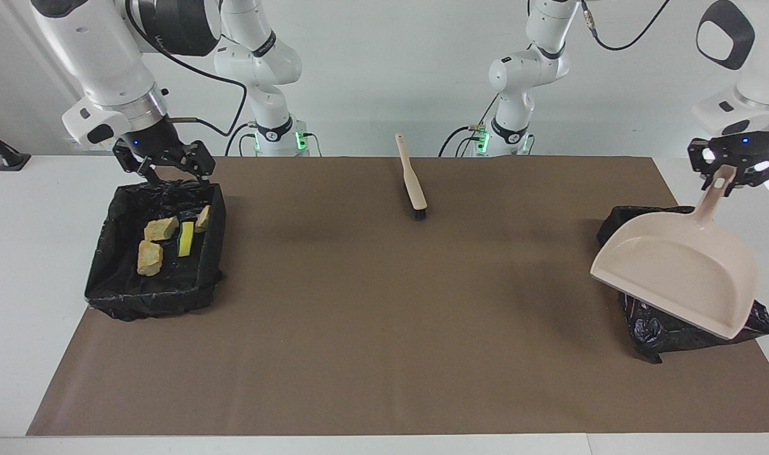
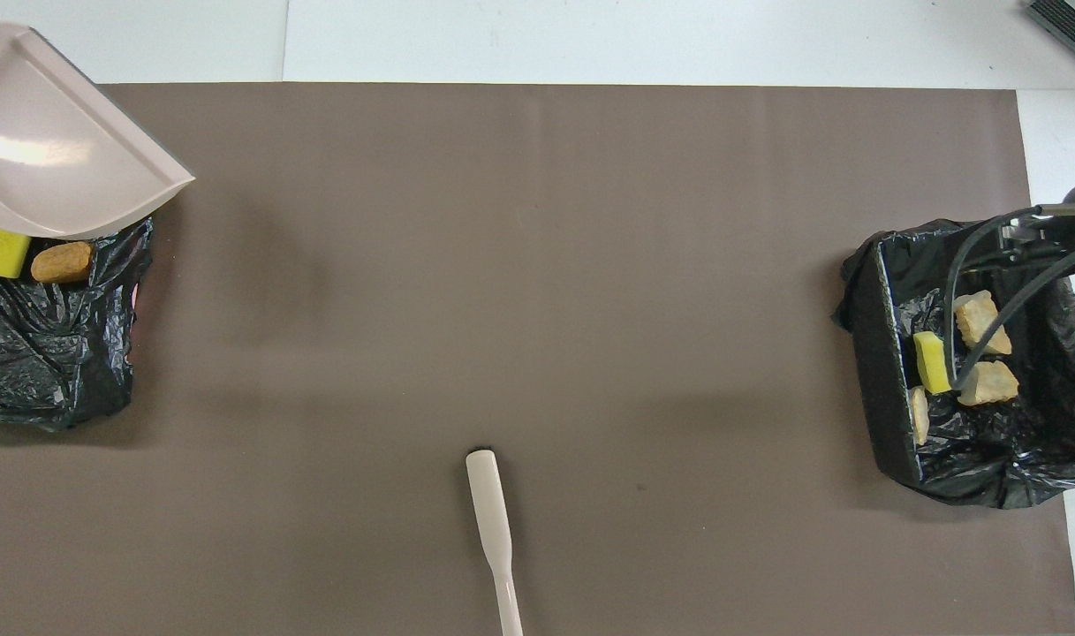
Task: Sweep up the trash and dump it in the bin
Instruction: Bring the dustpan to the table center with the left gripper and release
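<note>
The left gripper (image 1: 732, 174) is clamped on the handle of the beige dustpan (image 1: 675, 272) and holds it in the air over the black-lined bin (image 1: 694, 332) at the left arm's end of the counter (image 1: 384, 354). The pan's long axis runs from the handle, up at the gripper, down to its wide mouth, which hangs lower and points away from the robots. A yellow sponge chunk (image 2: 3, 252) and a brown nugget (image 2: 63, 261) lie in that bin, below the pan. The right gripper (image 1: 172, 180) is spread wide and holds nothing, over the robot-side rim of the second bin (image 1: 217, 240), where tan pieces (image 1: 161, 228) and a green-topped sponge (image 1: 186, 238) lie. No scrap shows on the open counter, so the dumping looks done. The brush (image 1: 412, 183) lies between the arms, handle toward the robots; the empty right gripper seems the one to fetch it
</note>
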